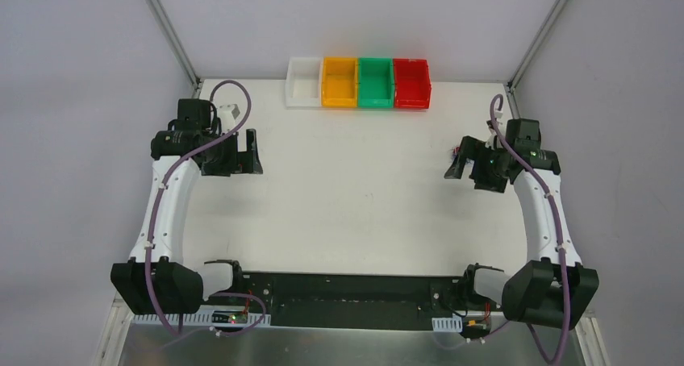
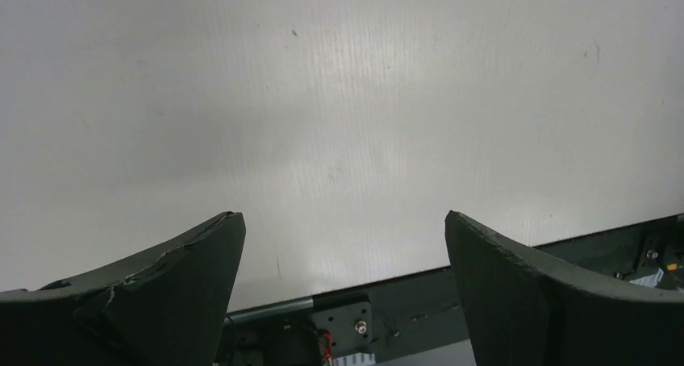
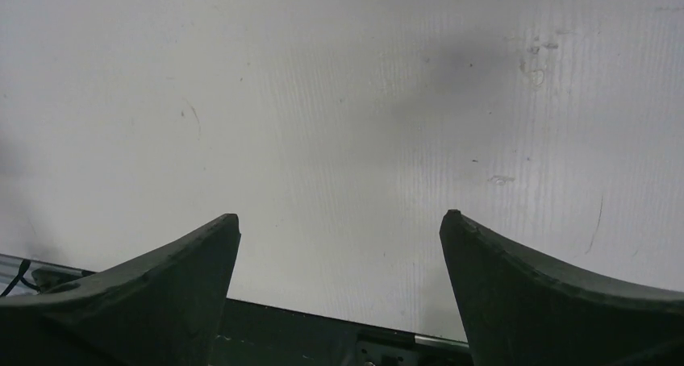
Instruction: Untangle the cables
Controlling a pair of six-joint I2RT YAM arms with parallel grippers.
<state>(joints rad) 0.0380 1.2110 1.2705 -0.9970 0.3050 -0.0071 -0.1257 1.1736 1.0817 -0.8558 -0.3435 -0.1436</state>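
Observation:
The cables run along both arms in the top external view. My left gripper (image 1: 248,153) hovers over the white table (image 1: 347,189) at the left, jaws wide apart. In the left wrist view the left gripper (image 2: 343,214) has only bare table between its black fingers (image 2: 185,277). My right gripper (image 1: 456,166) is over the right side of the table, also open. The right wrist view shows the right gripper (image 3: 339,214) with nothing between its fingers (image 3: 516,285).
Four small bins stand in a row at the back edge: white (image 1: 303,82), orange (image 1: 339,82), green (image 1: 375,82) and red (image 1: 411,82). A black mounting rail (image 1: 347,295) with the arm bases runs along the near edge. Metal frame posts rise at the back corners.

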